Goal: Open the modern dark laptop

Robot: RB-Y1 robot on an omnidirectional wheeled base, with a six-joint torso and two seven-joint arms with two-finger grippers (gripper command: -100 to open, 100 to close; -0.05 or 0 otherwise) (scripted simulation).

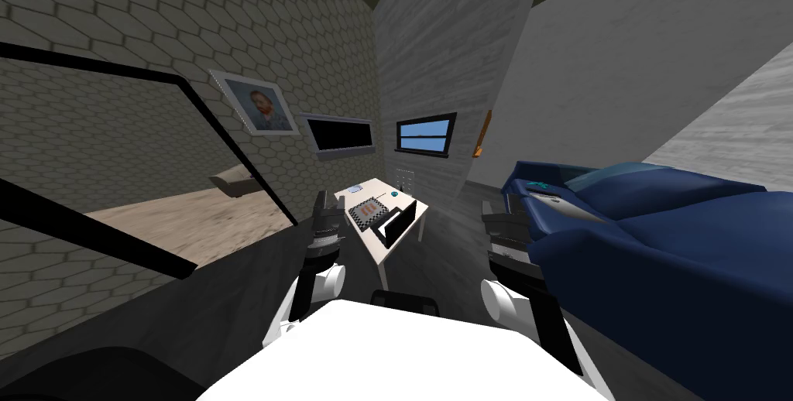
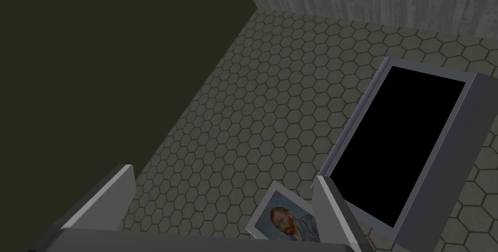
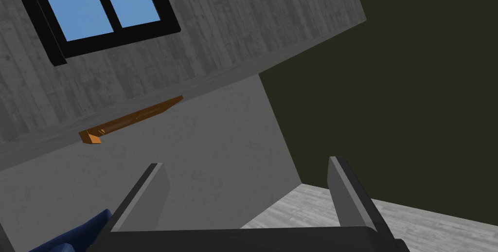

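Observation:
A dark laptop [image 1: 398, 223] sits on the near right part of a small light table [image 1: 385, 252], some way ahead of me. Its black panels stand at an angle to each other; how far the lid is raised I cannot tell. My left gripper [image 1: 329, 204] is held up left of the table, apart from it, and its fingers [image 2: 113, 199] stand open with nothing between them. My right gripper [image 1: 502, 209] is raised right of the table, next to the blue sofa. In the right wrist view the right gripper [image 3: 248, 195] is open and holds nothing.
On the table lie a checkered mat [image 1: 367, 211], a sheet of paper [image 1: 355, 189] and a small teal object [image 1: 393, 193]. A large blue sofa [image 1: 666, 249] lines the right side. A hexagon-patterned wall [image 1: 116, 133] with a dark-framed opening runs along the left.

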